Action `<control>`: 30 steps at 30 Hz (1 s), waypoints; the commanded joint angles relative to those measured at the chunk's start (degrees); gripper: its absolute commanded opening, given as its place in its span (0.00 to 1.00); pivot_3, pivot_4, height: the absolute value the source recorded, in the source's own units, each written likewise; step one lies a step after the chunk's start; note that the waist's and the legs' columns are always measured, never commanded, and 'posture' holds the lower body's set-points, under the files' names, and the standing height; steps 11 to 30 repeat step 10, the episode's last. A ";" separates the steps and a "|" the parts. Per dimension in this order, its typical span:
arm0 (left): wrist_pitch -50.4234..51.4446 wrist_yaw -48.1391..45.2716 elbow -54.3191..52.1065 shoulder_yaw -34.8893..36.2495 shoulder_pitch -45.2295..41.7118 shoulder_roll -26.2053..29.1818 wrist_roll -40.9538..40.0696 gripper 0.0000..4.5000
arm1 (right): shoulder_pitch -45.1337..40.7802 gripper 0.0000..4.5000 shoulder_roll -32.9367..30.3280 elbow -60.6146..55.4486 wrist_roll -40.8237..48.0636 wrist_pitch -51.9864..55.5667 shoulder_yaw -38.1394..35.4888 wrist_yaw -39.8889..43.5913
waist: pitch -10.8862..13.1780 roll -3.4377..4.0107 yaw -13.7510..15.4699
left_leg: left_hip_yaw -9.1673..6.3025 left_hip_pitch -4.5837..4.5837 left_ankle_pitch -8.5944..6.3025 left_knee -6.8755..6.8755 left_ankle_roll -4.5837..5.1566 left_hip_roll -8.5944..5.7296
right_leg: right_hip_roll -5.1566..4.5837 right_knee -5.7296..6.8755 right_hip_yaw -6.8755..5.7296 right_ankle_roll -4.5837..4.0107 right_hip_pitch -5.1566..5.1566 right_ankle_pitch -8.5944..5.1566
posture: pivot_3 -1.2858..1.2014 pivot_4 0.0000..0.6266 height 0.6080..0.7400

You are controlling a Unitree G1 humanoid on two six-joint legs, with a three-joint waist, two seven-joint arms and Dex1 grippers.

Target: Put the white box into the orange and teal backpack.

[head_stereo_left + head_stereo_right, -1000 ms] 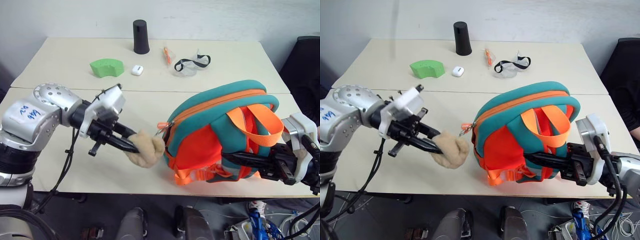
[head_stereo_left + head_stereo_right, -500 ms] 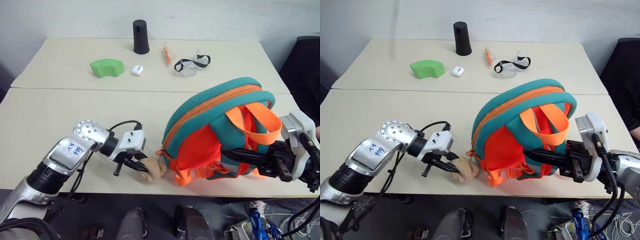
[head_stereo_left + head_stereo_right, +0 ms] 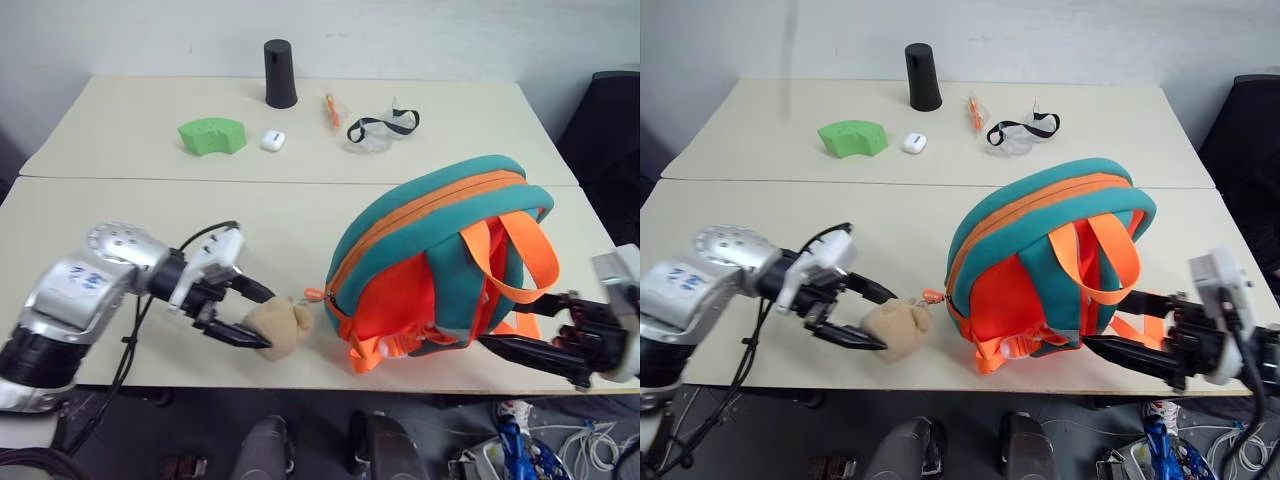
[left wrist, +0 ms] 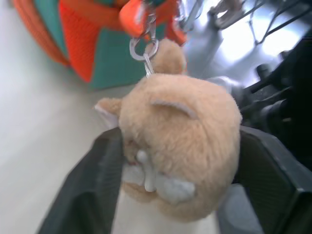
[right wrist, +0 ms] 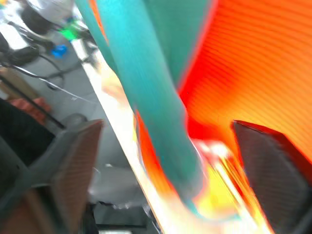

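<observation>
Two tools: both stand spread, neither clamped on anything.
Left tool point(image 3: 258, 318): its two black fingers straddle the tan plush toy point(image 3: 280, 324), one along each side; the left wrist view shows the pads wide of the fur, so the toy lies on the counter point(image 3: 150, 220) rather than in a grip.
Plush toy: hangs by a small metal ring from the orange zip pull, so pulling on it would likely work the zip.
Right tool point(image 3: 515, 350): open at the near counter edge, fingers pointing in at the lower corner of the backpack, a teal strap between them in the right wrist view; whether they touch it I cannot tell.
Orange and teal backpack point(image 3: 420, 255): small rounded bag, orange body with teal trim, stands upright near the front edge, orange webbing loops drooping down its face. It looks set down to rest on its own.
Zip: the orange line runs unbroken over the top, so the bag appears closed.
White box: the flat long white case is not visible on the counter; judging by the closed zip, it may already be inside.
Far side: black cone-shaped cup point(image 3: 280, 73), green curved foam block point(image 3: 212, 134), tiny white rounded case point(image 3: 272, 140), clear goggles with black strap point(image 3: 383, 127), well apart from the bag.
</observation>
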 commanded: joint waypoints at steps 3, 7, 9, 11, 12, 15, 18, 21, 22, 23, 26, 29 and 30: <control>3.87 0.41 -0.99 11.59 1.04 4.20 -7.35 0.99 | 7.44 1.00 -3.37 5.50 -3.01 1.20 -15.78 9.38 | 0.00 0.00 0.00 | -0.02 0.10 -0.01 0.00 0.01 0.01 | 0.00 -0.05 -0.01 0.00 0.12 0.00 | 0.52 0.24 1.00; 7.01 2.98 0.49 15.94 -0.38 5.20 -10.19 0.99 | 7.67 1.00 -4.77 9.37 -5.46 0.15 -19.62 11.53 | 0.00 0.01 -0.04 | -0.11 0.62 -0.27 -0.06 -0.01 0.14 | -0.03 -0.43 -0.03 0.00 0.76 0.00 | 0.52 0.24 1.00; 7.82 4.42 0.97 17.52 -0.38 4.93 -11.11 0.99 | 6.89 1.00 -5.08 10.19 -5.88 0.10 -19.68 11.71 | 0.00 0.01 -0.06 | -0.14 0.62 -0.38 -0.07 0.00 0.15 | -0.06 -0.46 -0.03 0.01 0.76 0.00 | 0.52 0.24 1.00; 7.47 5.27 1.11 17.92 -0.05 4.66 -10.81 0.99 | 6.20 1.00 -5.00 10.19 -6.02 -0.04 -19.20 11.30 | 0.00 0.01 -0.06 | -0.14 0.62 -0.39 -0.07 -0.07 0.17 | -0.07 -0.48 -0.02 0.01 0.76 0.00 | 0.52 0.24 1.00; 7.47 5.27 1.11 17.92 -0.05 4.66 -10.81 0.99 | 6.20 1.00 -5.00 10.19 -6.02 -0.04 -19.20 11.30 | 0.00 0.01 -0.06 | -0.14 0.62 -0.39 -0.07 -0.07 0.17 | -0.07 -0.48 -0.02 0.01 0.76 0.00 | 0.52 0.24 1.00; 7.47 5.27 1.11 17.92 -0.05 4.66 -10.81 0.99 | 6.20 1.00 -5.00 10.19 -6.02 -0.04 -19.20 11.30 | 0.00 0.01 -0.06 | -0.14 0.62 -0.39 -0.07 -0.07 0.17 | -0.07 -0.48 -0.02 0.01 0.76 0.00 | 0.52 0.24 1.00; 7.47 5.27 1.11 17.92 -0.05 4.66 -10.81 0.99 | 6.20 1.00 -5.00 10.19 -6.02 -0.04 -19.20 11.30 | 0.00 0.01 -0.06 | -0.14 0.62 -0.39 -0.07 -0.07 0.17 | -0.07 -0.48 -0.02 0.01 0.76 0.00 | 0.52 0.24 1.00; 7.47 5.27 1.11 17.92 -0.05 4.66 -10.81 0.99 | 6.20 1.00 -5.00 10.19 -6.02 -0.04 -19.20 11.30 | 0.00 0.01 -0.06 | -0.14 0.62 -0.39 -0.07 -0.07 0.17 | -0.07 -0.48 -0.02 0.01 0.76 0.00 | 0.52 0.24 1.00; 7.47 5.27 1.11 17.92 -0.05 4.66 -10.81 0.99 | 6.20 1.00 -5.00 10.19 -6.02 -0.04 -19.20 11.30 | 0.00 0.01 -0.06 | -0.14 0.62 -0.39 -0.07 -0.07 0.17 | -0.07 -0.48 -0.02 0.01 0.76 0.00 | 0.52 0.24 1.00; 7.47 5.27 1.11 17.92 -0.05 4.66 -10.81 0.99 | 6.20 1.00 -5.00 10.19 -6.02 -0.04 -19.20 11.30 | 0.00 0.01 -0.06 | -0.14 0.62 -0.39 -0.07 -0.07 0.17 | -0.07 -0.48 -0.02 0.01 0.76 0.00 | 0.52 0.24 1.00; 7.47 5.27 1.11 17.92 -0.05 4.66 -10.81 0.99 | 6.20 1.00 -5.00 10.19 -6.02 -0.04 -19.20 11.30 | 0.00 0.01 -0.06 | -0.14 0.62 -0.39 -0.07 -0.07 0.17 | -0.07 -0.48 -0.02 0.01 0.76 0.00 | 0.52 0.24 1.00; 7.47 5.27 1.11 17.92 -0.05 4.66 -10.81 0.99 | 6.20 1.00 -5.00 10.19 -6.02 -0.04 -19.20 11.30 | 0.00 0.01 -0.06 | -0.14 0.62 -0.39 -0.07 -0.07 0.17 | -0.07 -0.48 -0.02 0.01 0.76 0.00 | 0.52 0.24 1.00; 7.47 5.27 1.11 17.92 -0.05 4.66 -10.81 0.99 | 6.20 1.00 -5.00 10.19 -6.02 -0.04 -19.20 11.30 | 0.00 0.01 -0.06 | -0.14 0.62 -0.39 -0.07 -0.07 0.17 | -0.07 -0.48 -0.02 0.01 0.76 0.00 | 0.52 0.24 1.00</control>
